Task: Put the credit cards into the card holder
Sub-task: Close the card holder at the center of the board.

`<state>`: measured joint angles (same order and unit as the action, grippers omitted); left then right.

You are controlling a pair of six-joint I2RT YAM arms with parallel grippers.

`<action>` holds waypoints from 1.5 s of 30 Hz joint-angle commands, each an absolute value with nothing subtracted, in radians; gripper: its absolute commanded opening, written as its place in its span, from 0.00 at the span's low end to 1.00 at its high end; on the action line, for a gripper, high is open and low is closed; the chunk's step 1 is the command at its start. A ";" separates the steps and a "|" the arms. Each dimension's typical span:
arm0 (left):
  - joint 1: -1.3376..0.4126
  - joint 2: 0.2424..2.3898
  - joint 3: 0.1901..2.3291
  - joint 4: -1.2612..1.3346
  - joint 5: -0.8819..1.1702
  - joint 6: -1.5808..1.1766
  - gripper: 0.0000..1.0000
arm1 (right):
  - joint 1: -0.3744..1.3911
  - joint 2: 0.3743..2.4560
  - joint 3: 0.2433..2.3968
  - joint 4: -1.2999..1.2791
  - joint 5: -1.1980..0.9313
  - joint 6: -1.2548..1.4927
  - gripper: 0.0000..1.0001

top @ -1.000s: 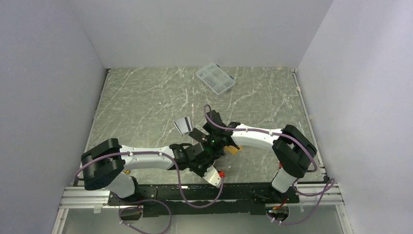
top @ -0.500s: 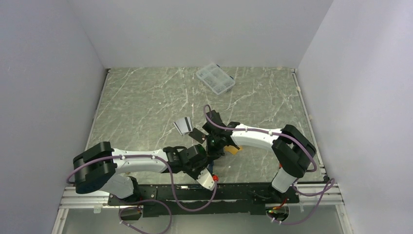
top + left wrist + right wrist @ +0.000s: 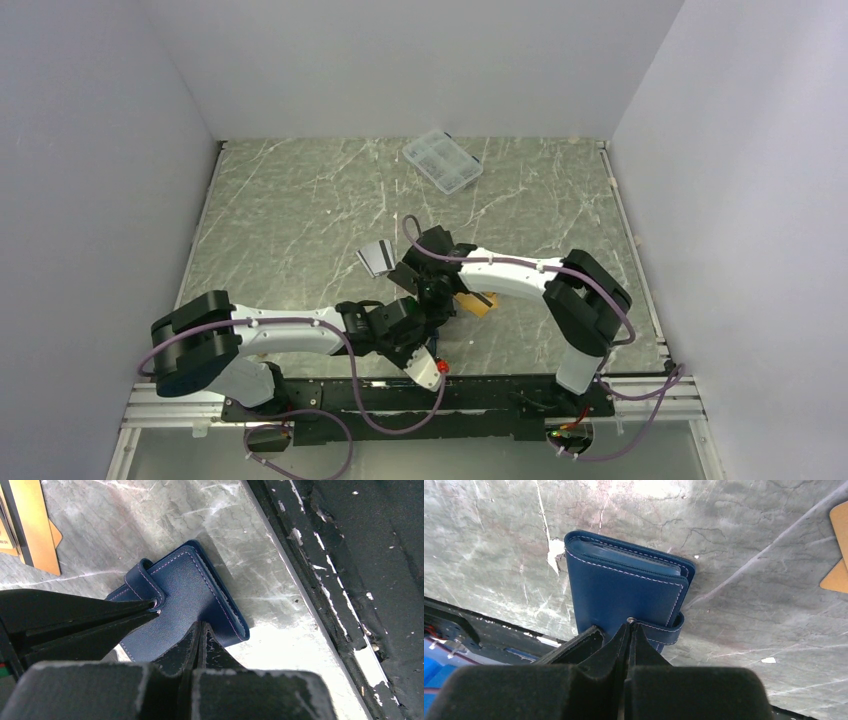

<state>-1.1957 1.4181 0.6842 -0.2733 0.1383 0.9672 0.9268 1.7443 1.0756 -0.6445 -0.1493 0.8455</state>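
Note:
The card holder is a navy-blue wallet, folded shut with its snap tab wrapped over the edge. It lies flat near the table's front edge. My left gripper is shut, holding nothing, its tips on the wallet's cover. My right gripper is shut on the end of the snap tab. Orange-gold credit cards lie just beyond the wallet and show beside the right wrist. A silver-grey card lies further back. From above, both grippers hide the wallet.
A clear plastic compartment box sits at the back of the marble table. The table's metal front rail runs close beside the wallet. White walls close in the left, right and back.
The left arm pulled back and to the left early on, then held still. The right wrist has shifted left over the wallet, uncovering more of the orange-gold card.

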 commanded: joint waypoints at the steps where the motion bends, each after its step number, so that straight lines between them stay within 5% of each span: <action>1: -1.195 1.462 0.636 -0.199 0.138 0.999 0.00 | 0.984 1.874 1.037 -0.644 -0.054 0.839 0.00; 31: -1.203 1.436 0.633 -0.217 0.169 1.003 0.00 | 1.018 2.098 1.090 -0.550 -0.015 0.947 0.00; 45: -1.206 1.443 0.621 -0.214 0.166 1.007 0.00 | 0.970 1.756 0.942 -0.490 0.033 1.030 0.00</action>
<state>-1.2011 1.3983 0.6552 -0.2401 0.1421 0.9897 0.9657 1.6924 1.0134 -0.5930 -0.0525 0.9909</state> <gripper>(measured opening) 0.008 0.008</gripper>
